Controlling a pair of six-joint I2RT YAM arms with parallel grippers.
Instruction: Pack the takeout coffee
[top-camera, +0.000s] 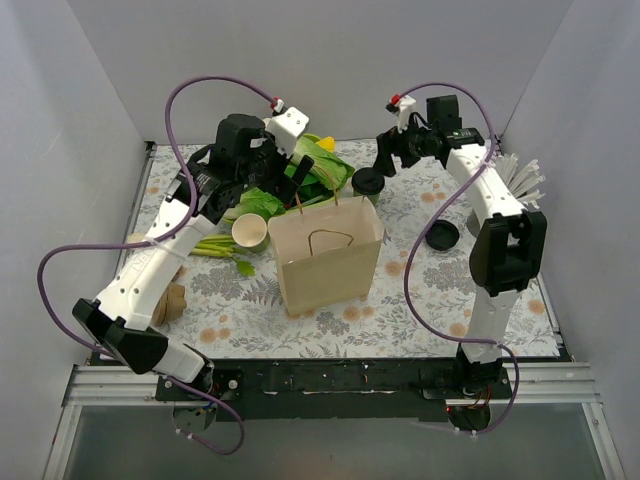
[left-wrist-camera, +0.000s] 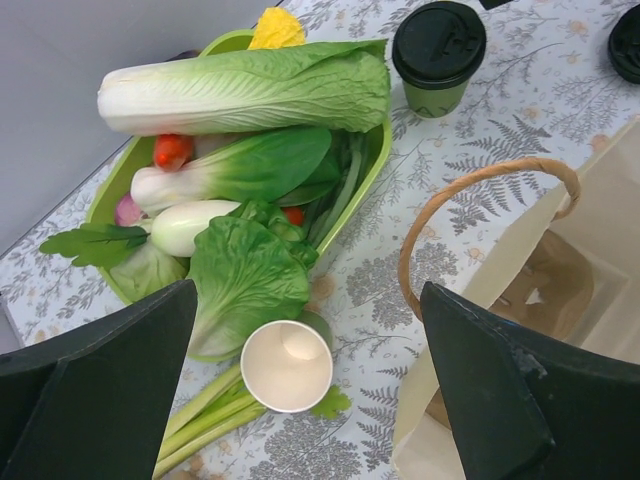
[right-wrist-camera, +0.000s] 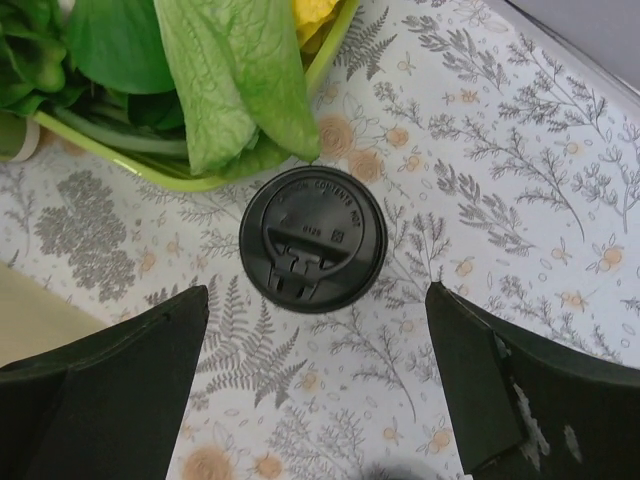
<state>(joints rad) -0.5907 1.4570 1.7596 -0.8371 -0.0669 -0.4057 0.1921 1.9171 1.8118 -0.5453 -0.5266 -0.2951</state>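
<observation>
- Both left pincer (left-wrist-camera: 308, 290) and right pincer (right-wrist-camera: 315, 295) gape wide, gripping nothing.
- Takeout coffee (right-wrist-camera: 312, 238) stands on the counter (right-wrist-camera: 520, 150) beneath my right pincer, centred between its fingers (right-wrist-camera: 120, 380), lined up for grasping, I judge.
- Paper bag (top-camera: 325, 255) waits open in the centre.

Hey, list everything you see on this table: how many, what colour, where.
takeout coffee: one, green, black lid, right of the tray
open cup: one, green, cream inside, left of the bag
paper bag: one, tan, centre, open
vegetable tray: one, lime green, back centre
loose stalks: a few, green, beside the open cup
spare lid: one, black, right of the bag
straws: several, white, far right
brown object: one, left edge, unclear
left arm: white and black, over the tray, jaws open
right arm: white and black, over the takeout coffee, jaws open
</observation>
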